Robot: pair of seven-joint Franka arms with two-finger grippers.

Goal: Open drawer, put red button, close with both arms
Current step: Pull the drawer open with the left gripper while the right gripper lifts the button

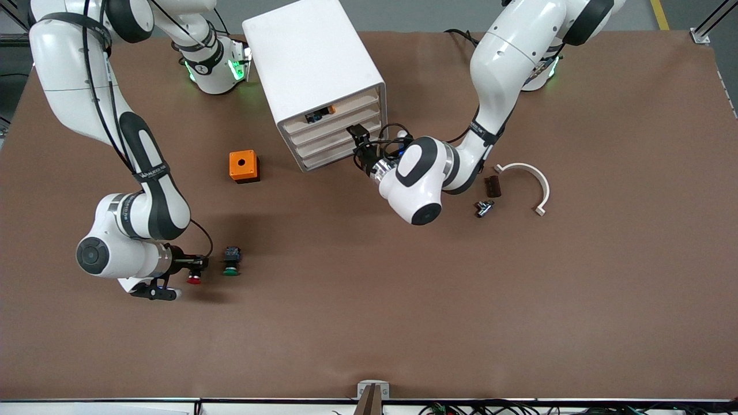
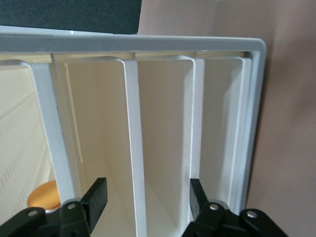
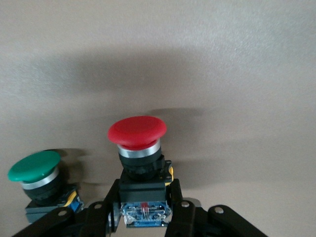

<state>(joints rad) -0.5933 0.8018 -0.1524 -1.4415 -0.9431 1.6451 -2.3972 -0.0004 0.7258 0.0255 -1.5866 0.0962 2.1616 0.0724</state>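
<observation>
The white cabinet (image 1: 311,55) stands near the arms' bases. The drawer (image 1: 324,131), second from its top, sits flush with the others. My left gripper (image 1: 358,137) is open at the cabinet's front. In the left wrist view its fingers (image 2: 97,196) straddle this drawer's front lip (image 2: 134,143) without touching it. My right gripper (image 1: 199,266) is shut on the red button (image 1: 194,278) low at the table, toward the right arm's end. In the right wrist view the fingers (image 3: 180,207) clamp the button's dark body below its red cap (image 3: 137,131). I cannot tell whether it is lifted.
A green-capped button (image 1: 232,262) stands on the table right beside the red one; it also shows in the right wrist view (image 3: 33,170). An orange box (image 1: 244,166) sits beside the cabinet. A white curved piece (image 1: 538,174), a dark block (image 1: 492,185) and a small metal part (image 1: 483,207) lie toward the left arm's end.
</observation>
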